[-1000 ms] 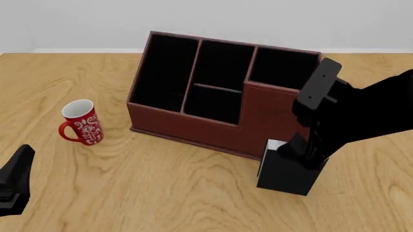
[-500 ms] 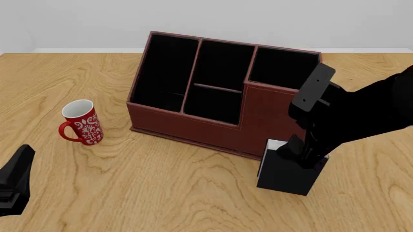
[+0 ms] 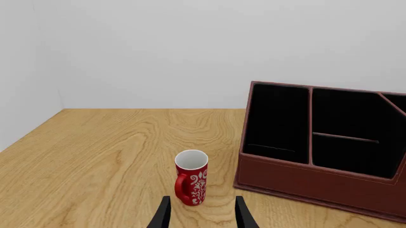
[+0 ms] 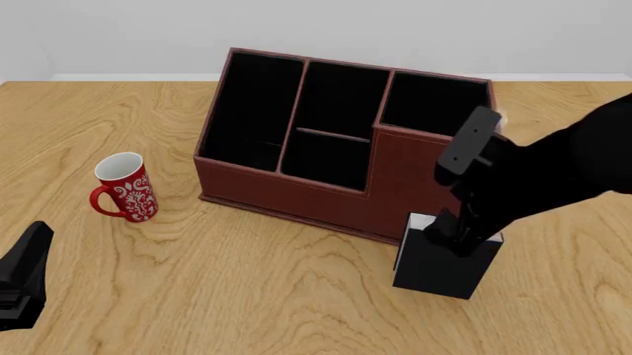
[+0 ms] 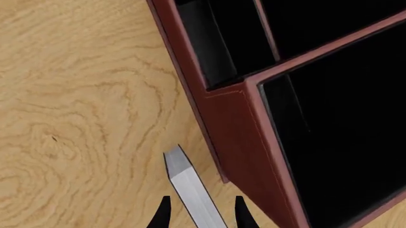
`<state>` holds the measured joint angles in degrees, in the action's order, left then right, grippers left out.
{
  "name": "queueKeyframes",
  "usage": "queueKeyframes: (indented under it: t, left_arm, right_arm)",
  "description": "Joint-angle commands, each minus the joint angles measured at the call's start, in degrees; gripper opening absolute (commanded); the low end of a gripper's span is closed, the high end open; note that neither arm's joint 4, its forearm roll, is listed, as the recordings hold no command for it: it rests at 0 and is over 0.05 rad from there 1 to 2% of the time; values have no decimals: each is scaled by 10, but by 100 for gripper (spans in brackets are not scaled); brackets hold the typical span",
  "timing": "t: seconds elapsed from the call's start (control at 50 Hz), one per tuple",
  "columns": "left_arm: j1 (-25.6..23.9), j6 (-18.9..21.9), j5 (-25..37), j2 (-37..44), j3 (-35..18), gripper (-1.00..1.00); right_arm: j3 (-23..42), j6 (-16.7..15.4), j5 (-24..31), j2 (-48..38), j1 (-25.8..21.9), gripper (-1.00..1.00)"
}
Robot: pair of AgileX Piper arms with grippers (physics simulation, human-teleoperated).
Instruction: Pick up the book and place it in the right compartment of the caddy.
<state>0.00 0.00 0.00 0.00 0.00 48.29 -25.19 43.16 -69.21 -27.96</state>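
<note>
The black book (image 4: 434,270) stands upright on the table, just in front of the caddy's (image 4: 286,196) right end. Its white page-edge strip (image 5: 190,187) runs between my right gripper's fingers (image 5: 163,211). My right gripper (image 4: 456,237) is down over the book's top, open, with a gap on each side of the strip. The right compartment (image 4: 430,103) lies just beyond the book, behind its tall reddish-brown front wall (image 5: 244,137). My left gripper (image 4: 25,277) hangs open and empty at the near left, pointing toward the mug.
A red mug (image 4: 126,188) with a white pattern stands left of the caddy, and in the left wrist view the mug (image 3: 191,178) sits just ahead of the left fingers. The caddy's long left cell (image 3: 276,121) and divided middle cells (image 4: 336,118) hold nothing.
My right arm has sunk lower and shifted slightly left over the book. The book, caddy, mug and left arm have not moved.
</note>
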Motion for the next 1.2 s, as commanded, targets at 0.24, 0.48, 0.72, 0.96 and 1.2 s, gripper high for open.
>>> queueKeyframes:
  t: [0.24, 0.48, 0.72, 0.96, 1.2]
  left_arm:
    - [0, 0, 0, 0, 0, 100]
    - [0, 0, 0, 0, 0, 100]
    - [0, 0, 0, 0, 0, 100]
    - [0, 0, 0, 0, 0, 100]
    - [0, 0, 0, 0, 0, 100]
  right_arm:
    - [-8, 3, -23, -30, 3, 100]
    - [-26, 20, -38, -31, -13, 100]
    - [-41, 31, -50, -35, -22, 100]
    - [-57, 35, -70, -55, -22, 100]
    - [-70, 35, -83, -71, -30, -100]
